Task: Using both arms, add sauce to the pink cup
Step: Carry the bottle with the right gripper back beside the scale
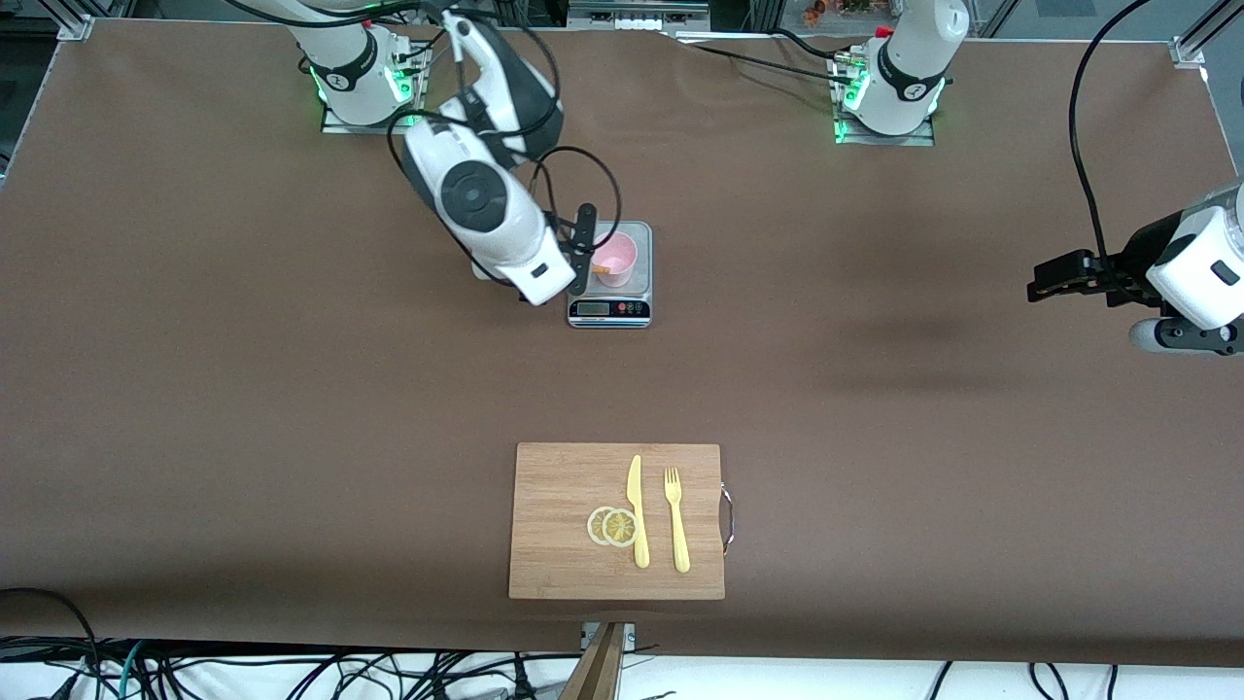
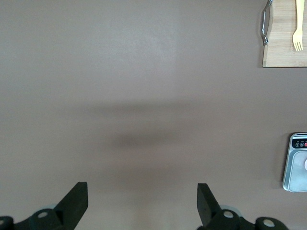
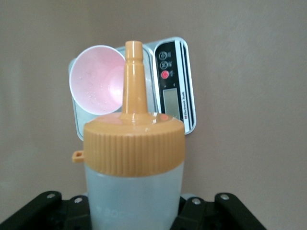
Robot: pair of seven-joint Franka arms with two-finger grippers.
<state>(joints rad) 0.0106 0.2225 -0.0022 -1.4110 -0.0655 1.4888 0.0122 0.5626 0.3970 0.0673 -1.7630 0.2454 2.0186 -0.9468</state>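
The pink cup stands on a small kitchen scale in the middle of the table, toward the robots' bases. My right gripper is beside the cup, shut on the sauce bottle, which is tipped toward the cup. Its orange nozzle reaches the rim of the pink cup. In the front view the arm hides most of the bottle; only the orange tip shows. My left gripper waits open over bare table at the left arm's end, its fingers wide apart with nothing between them.
A wooden cutting board lies nearer the front camera, carrying a yellow knife, a yellow fork and two lemon slices. The left wrist view catches the board's handle and a corner of the scale.
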